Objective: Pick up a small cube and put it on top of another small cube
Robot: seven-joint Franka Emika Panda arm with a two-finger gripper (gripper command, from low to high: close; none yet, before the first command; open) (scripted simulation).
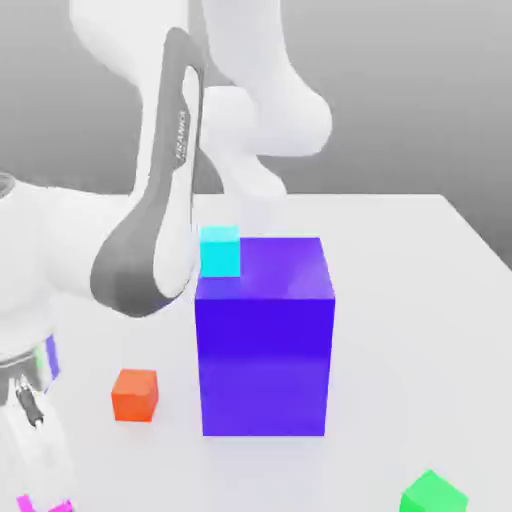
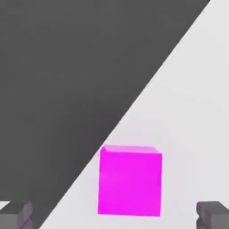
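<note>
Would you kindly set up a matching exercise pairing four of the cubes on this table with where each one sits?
Things:
1. magenta cube
2. cyan cube
3. orange cube
4. green cube

Places:
A. at the exterior view's bottom right corner
B. on the table, on the exterior view's left of the big blue block
C. between the open fingers of the hand
D. by the big blue block's upper left corner in the exterior view

Pairs: 1-C, 2-D, 3-B, 4-A
</note>
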